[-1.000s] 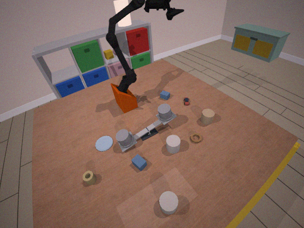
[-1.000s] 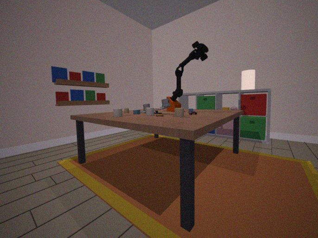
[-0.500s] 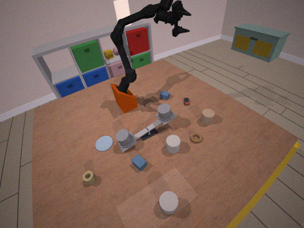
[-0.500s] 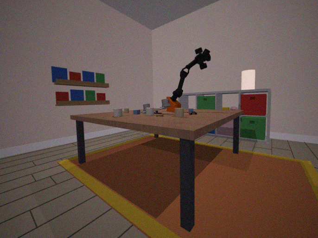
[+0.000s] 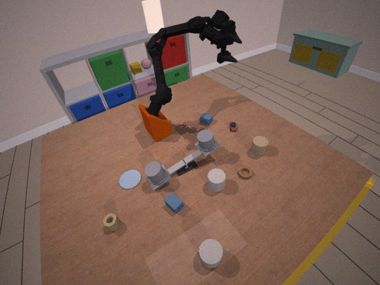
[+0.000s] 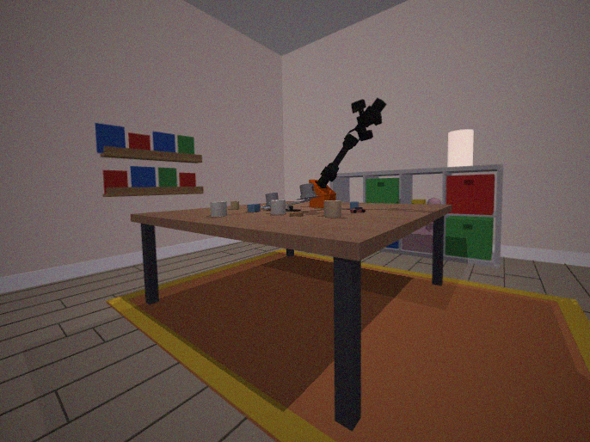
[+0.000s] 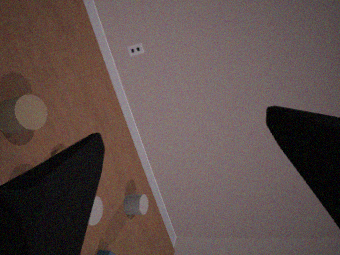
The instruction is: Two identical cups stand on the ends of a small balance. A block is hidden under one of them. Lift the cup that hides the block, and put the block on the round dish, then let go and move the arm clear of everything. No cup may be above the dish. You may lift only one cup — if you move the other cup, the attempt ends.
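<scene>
One grey cup [image 5: 155, 172] [image 6: 272, 197] stands on the left end of the balance [image 5: 176, 168] in the top view, beside the pale blue round dish [image 5: 130, 179]. The other grey cup [image 5: 206, 140] [image 6: 306, 190] stands on the end nearer the arm's base. The beam is tilted: the dish-side end is low, the other end is raised. No block shows under either cup; the cups hide what is beneath. The dish bears nothing. My gripper [image 5: 238, 51] [image 7: 184, 127] is wide open and empty, high above the table and away from both cups.
Blue blocks [image 5: 174, 203] [image 5: 206, 118], white cylinders [image 5: 216, 179] [image 5: 210, 252], a tan cylinder [image 5: 259, 146] [image 7: 31, 112], a ring [image 5: 240, 175], a toy car [image 5: 232, 126] and a hollow tube [image 5: 114, 225] stand around the balance. A shelf unit [image 5: 54, 63] is behind the arm.
</scene>
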Available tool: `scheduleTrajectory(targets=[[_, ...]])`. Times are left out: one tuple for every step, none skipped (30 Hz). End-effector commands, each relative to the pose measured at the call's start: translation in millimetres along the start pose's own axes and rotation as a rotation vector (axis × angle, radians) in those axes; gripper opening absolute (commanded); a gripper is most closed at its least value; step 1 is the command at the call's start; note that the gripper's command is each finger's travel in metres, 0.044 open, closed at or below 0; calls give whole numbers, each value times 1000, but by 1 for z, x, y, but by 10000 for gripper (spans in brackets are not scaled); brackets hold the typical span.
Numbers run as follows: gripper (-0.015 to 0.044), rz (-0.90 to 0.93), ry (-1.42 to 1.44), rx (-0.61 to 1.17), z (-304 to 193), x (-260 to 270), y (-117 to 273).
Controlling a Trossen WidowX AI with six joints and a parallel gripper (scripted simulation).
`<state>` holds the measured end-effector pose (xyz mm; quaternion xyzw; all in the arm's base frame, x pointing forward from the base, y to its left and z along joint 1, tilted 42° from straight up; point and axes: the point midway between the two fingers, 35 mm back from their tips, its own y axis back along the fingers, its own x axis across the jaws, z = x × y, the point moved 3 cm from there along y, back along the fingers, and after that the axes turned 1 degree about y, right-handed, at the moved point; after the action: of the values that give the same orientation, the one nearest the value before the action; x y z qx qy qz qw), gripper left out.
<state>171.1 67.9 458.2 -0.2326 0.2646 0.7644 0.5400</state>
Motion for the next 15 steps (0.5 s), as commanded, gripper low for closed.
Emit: scheduleTrajectory(targets=[[440,36,0,75,-18,10,-19],[440,46,0,93,-23,12,-23],[440,56,0,112,-28,14,-27],[440,66,-1,132,-33,16,-32],[440,77,-3,151,-39,18,-36],[440,88,-6,171,-45,19,-40],[440,98,-9,190,-51,21,-44],[440,109,-14,209,-57,23,-48],[440,120,-19,229,-63,24,-52],[440,131,-25,247,-70,26,-55],[440,142,-32,266,-76,27,-59],[440,153,-40,285,-83,29,-62],[440,163,-49,303,-89,30,-64],[440,174,-58,321,-96,32,-67],[440,185,-68,339,-103,33,-70]])
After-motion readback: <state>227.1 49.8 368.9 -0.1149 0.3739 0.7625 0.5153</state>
